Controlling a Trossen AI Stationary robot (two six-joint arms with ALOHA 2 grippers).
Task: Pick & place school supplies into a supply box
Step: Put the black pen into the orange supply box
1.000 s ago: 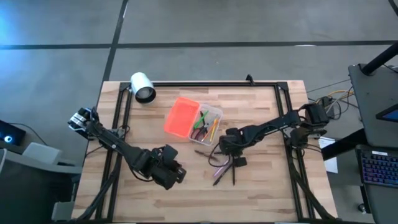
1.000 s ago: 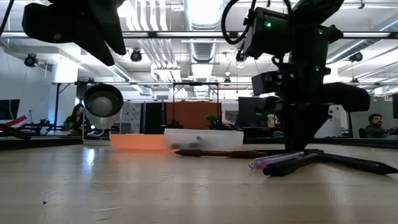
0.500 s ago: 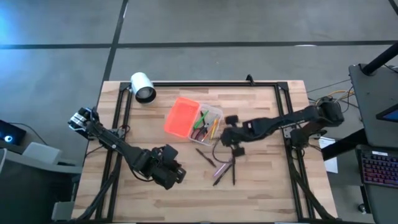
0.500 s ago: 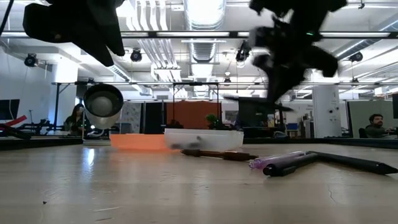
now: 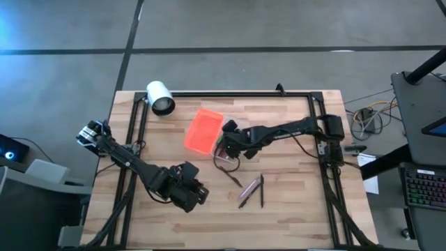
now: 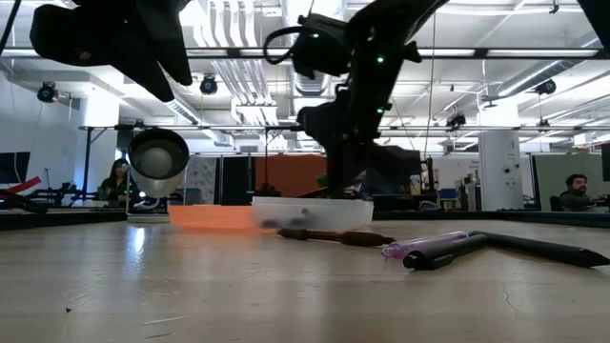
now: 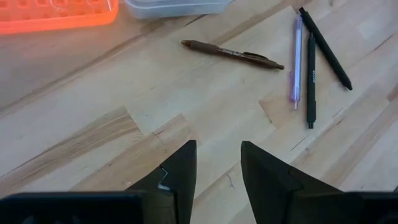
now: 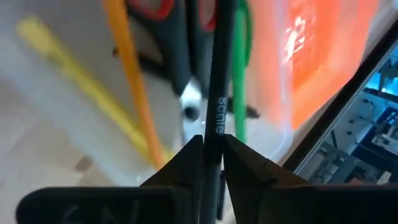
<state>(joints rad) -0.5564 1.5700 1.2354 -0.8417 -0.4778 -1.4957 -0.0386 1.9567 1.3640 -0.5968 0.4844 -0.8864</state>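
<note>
My right gripper (image 5: 231, 140) is over the clear tray (image 5: 241, 127) of the supply box and shut on a thin black pen (image 8: 217, 74). The box's orange lid (image 5: 203, 131) lies open beside the tray. In the right wrist view, an orange pencil (image 8: 127, 81), a yellow highlighter (image 8: 74, 74) and red-handled scissors (image 8: 152, 7) lie in the tray below the pen. A brown pen (image 5: 230, 174), a purple pen (image 5: 249, 188) and two black pens (image 5: 262, 189) lie flat on the table. My left gripper (image 5: 193, 196) waits open near the table's near edge. My right gripper pinches the black pen's shaft (image 8: 216, 127) between its two fingers. The pen runs out forward past the fingertips, along the fingers. It is lifted clear and hangs above the tray's contents.
A white cylinder (image 5: 160, 97) lies at the far left corner of the table. Black frame rails (image 5: 230, 93) run along the far, left and right edges. Bare wood shows between my left gripper (image 7: 217, 168) and the loose pens (image 7: 297, 59).
My right gripper has risen from the loose pens with the black pen in its fingers. It has moved toward the far left and now stands over the tray. The other pens have stayed on the table.
</note>
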